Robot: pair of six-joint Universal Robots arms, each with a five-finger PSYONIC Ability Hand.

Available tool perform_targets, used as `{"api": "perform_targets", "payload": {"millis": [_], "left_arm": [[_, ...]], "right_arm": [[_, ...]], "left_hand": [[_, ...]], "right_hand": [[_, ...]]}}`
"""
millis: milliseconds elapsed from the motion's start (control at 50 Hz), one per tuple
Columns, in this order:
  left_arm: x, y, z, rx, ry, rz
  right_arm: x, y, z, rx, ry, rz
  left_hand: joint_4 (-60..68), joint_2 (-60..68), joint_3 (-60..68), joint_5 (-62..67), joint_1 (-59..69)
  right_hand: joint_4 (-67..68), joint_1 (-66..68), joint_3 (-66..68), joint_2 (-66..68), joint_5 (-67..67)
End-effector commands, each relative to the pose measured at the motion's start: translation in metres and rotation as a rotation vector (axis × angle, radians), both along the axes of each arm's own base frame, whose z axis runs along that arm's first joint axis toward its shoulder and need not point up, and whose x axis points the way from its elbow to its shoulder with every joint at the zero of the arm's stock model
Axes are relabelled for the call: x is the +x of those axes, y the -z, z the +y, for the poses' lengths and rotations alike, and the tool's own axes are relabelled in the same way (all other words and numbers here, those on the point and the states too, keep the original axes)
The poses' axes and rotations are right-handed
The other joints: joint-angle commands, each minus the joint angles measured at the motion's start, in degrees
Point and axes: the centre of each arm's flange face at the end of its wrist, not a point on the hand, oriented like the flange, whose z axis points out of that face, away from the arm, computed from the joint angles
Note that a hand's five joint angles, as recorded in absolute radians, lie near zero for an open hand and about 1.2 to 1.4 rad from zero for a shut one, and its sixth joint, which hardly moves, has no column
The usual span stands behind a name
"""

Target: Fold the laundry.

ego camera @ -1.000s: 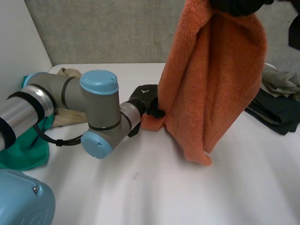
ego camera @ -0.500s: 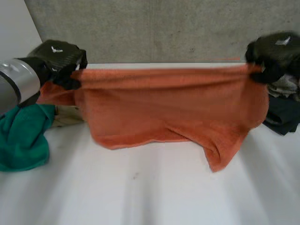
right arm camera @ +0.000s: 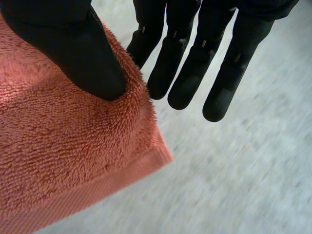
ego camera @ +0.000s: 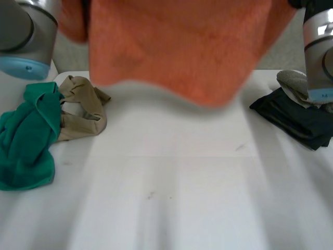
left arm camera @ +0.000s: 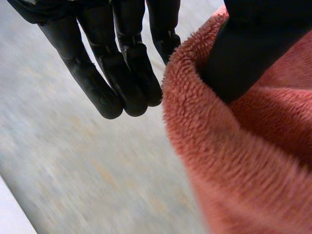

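We see the orange towel (ego camera: 177, 47) held up in the air, spread wide between the left arm (ego camera: 26, 31) and the right arm (ego camera: 318, 47). Its wavy lower hem hangs clear above the table (ego camera: 171, 198). The head view gives us that spread, and the wrist views give us the grips. The left robot hand (left arm camera: 122, 63) pinches the towel's upper edge between its thumb and the nearest finger, with the other fingers straight and free beside the cloth. The right robot hand (right arm camera: 204, 53) does the same at a hemmed corner, thumb pressed into the pile. Below the towel's left end lie a tan garment (ego camera: 83, 107) and, farther out, a green cloth (ego camera: 28, 140). Below its right end lies a dark garment (ego camera: 299, 117) with a grey cloth (ego camera: 296, 83) on it. Half a second ago the towel hung lower, its hem trailing on the table and hiding most of the tan garment; now it is lifted off.
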Motion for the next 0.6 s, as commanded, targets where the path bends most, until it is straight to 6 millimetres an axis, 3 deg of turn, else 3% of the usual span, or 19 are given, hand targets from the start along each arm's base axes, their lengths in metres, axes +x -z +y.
{"api": "perform_targets", "payload": {"millis": [20, 60, 220, 280, 340, 460, 600], "left_arm": [[0.008, 0.022, 0.012, 0.120, 0.031, 0.006], [0.011, 0.037, 0.013, 0.176, 0.027, -0.009], [0.027, 0.151, 0.020, 0.493, -0.006, -0.110], [0.030, 0.210, 0.023, 0.603, -0.004, -0.181], [0.032, 0.243, 0.025, 0.646, -0.003, -0.257], [0.038, 0.270, 0.024, 0.678, -0.047, -0.381], [0.048, 0.272, 0.021, 0.682, -0.103, -0.416]], "right_arm": [[0.005, 0.017, 0.014, 0.134, -0.057, 0.043], [0.002, 0.030, 0.018, 0.204, -0.062, 0.058], [-0.021, 0.107, 0.044, 0.501, -0.046, 0.098], [-0.034, 0.158, 0.058, 0.662, -0.039, 0.131], [-0.037, 0.195, 0.069, 0.765, -0.049, 0.185], [-0.045, 0.220, 0.079, 0.831, -0.022, 0.289], [-0.054, 0.214, 0.080, 0.861, -0.011, 0.265]], "left_hand": [[11.44, 11.27, 11.78, 15.27, 13.65], [11.44, 11.27, 11.78, 15.27, 13.65], [8.95, 8.79, 9.30, 12.78, 11.16], [0.22, 0.05, 0.56, 4.05, 2.43], [-7.68, -7.85, -7.34, -3.85, -5.47], [-20.99, -21.15, -20.65, -17.16, -18.78], [-25.89, -26.05, -25.54, -22.06, -23.67]], "right_hand": [[11.48, 15.39, 11.62, 12.67, 12.47], [11.48, 15.39, 11.62, 12.67, 12.47], [11.48, 15.39, 11.62, 12.67, 12.47], [11.48, 15.39, 11.62, 12.67, 12.47], [11.48, 15.39, 11.62, 12.67, 12.47], [11.48, 15.39, 11.62, 12.67, 12.47], [11.48, 15.39, 11.62, 12.67, 12.47]]}}
